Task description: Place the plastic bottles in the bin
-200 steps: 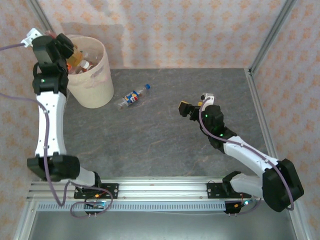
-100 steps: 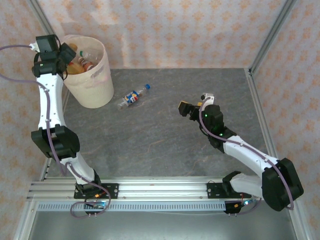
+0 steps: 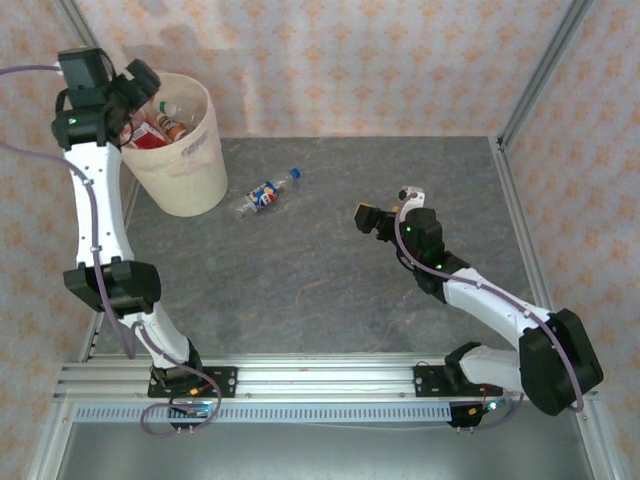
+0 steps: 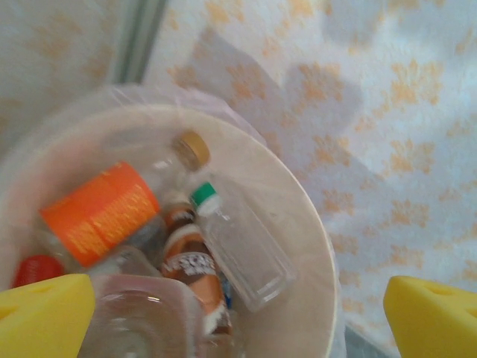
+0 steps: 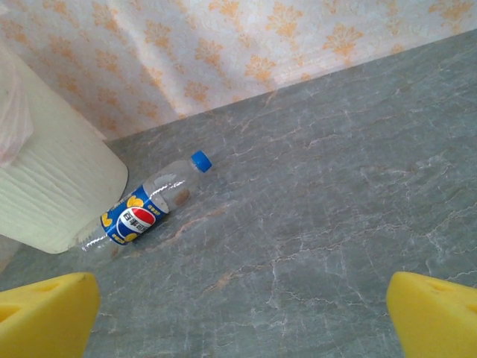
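Lying outside the bin: one clear plastic bottle with a blue label and blue cap is seen on its side on the grey stone-patterned table top, just beside the large round cream bin, apart from its wall.
Long axis: the base is turned toward the bin and the cap away from it, so the bottle is set on a slant across the right wrist view.
Already in the bin: an orange-labelled bottle, a clear green-capped bottle and a brown-labelled one are held inside the bin's rim.
Left gripper: it is held above the bin's far rim, jaws spread wide, with nothing clamped between them.
Right gripper: it is held well apart from the bin, jaws spread wide and empty, aimed at the open table top.
Deciding relation: the loose bottle lies between the bin and the right gripper. That gripper is judged nearer and better placed, and a wrist turn is judged needed so that the jaws close across the slanted axis.
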You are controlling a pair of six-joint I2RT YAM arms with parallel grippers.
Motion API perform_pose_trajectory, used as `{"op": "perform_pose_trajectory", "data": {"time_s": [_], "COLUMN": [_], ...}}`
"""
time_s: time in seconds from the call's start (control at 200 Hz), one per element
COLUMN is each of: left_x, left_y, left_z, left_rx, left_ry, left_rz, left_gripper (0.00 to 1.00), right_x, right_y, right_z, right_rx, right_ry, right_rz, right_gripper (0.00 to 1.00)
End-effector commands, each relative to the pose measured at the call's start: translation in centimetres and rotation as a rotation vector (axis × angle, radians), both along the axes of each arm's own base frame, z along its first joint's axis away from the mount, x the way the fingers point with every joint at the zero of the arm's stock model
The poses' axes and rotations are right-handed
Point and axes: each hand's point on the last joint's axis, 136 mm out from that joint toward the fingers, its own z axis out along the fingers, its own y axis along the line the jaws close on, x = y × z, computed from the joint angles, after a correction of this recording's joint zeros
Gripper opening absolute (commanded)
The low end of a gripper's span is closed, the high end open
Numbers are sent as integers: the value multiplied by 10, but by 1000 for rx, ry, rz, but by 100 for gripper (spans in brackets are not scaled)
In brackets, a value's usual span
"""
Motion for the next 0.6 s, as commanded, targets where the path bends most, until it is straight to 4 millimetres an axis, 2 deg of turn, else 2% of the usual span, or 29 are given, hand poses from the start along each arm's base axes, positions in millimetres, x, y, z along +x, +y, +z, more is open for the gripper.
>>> {"op": "perform_pose_trajectory", "data": {"time_s": [0.0,0.065,0.125,0.185,0.245,0.32,0.375,0.46,0.595], "left_x": [20,21,18,17,18,20,19,15,4], "left_y": [-31,-28,-21,-21,-23,-26,-27,-29,-43], "left_z": [-65,-102,-128,-140,-142,-130,-114,-85,-32], "left_rx": [-50,-96,-113,-163,-172,-164,-147,-122,-47], "left_ry": [159,229,266,265,258,231,203,157,61], "left_rz": [-108,-70,-30,-4,-15,-38,-51,-64,-143], "left_gripper": [100,100,100,100,100,100,100,100,100], "right_x": [3,3,2,1,2,2,2,3,3], "right_y": [5,3,2,2,1,1,1,2,3], "right_z": [14,13,12,12,11,11,11,10,9], "right_rx": [31,31,28,24,17,15,15,19,22], "right_ry": [-27,-26,-25,-24,-23,-26,-26,-21,-18], "right_rz": [6,0,-1,-1,-4,-5,-2,0,-1], "right_gripper": [99,99,99,99,99,99,99,99,99]}}
